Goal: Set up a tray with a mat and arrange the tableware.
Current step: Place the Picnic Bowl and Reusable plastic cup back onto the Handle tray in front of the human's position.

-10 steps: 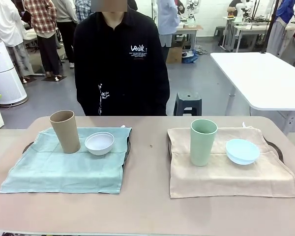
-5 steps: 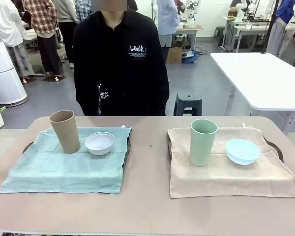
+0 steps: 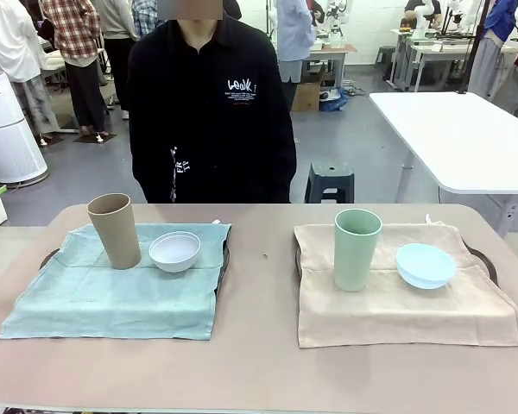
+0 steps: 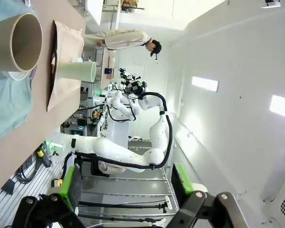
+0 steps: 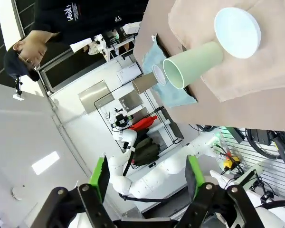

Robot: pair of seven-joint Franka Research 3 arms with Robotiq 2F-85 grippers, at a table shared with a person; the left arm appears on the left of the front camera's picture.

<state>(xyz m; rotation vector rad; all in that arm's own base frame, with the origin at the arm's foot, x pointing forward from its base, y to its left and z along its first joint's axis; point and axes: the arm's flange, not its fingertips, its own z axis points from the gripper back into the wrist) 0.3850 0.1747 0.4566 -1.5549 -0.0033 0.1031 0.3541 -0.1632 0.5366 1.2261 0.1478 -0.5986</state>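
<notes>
Tableware sits in two matching sets on the tan table (image 3: 259, 362), one set per cloth. Nearest the robot's edge lie the front hems of the two mats: a teal mat (image 3: 112, 293) on the robot's left and a beige mat (image 3: 406, 302) on its right, well apart with bare tabletop between them. Each mat drapes over a dark tray, whose handle peeks out at the outer side: the left tray (image 3: 48, 257) and the right tray (image 3: 483, 261).

Farther back on the teal mat, the tan cup (image 3: 114, 230) stands upright, with the white bowl (image 3: 174, 251) just beside it toward the middle of the table. On the beige mat, the pale green cup (image 3: 356, 249) stands upright, and the light blue bowl (image 3: 426, 265) rests just beside it toward the outer edge.

Beyond the table's far edge a person (image 3: 211, 112) in a black top stands facing the robot; the hands cannot be seen.

The left gripper (image 4: 126, 183) hangs off the table with its jaws spread wide and nothing between the green pads (image 4: 181, 176); its view catches the tan cup's open mouth. The right gripper (image 5: 145, 178) is likewise away from the table, fingers wide apart and empty, looking toward the pale green cup and light blue bowl on the beige mat.
</notes>
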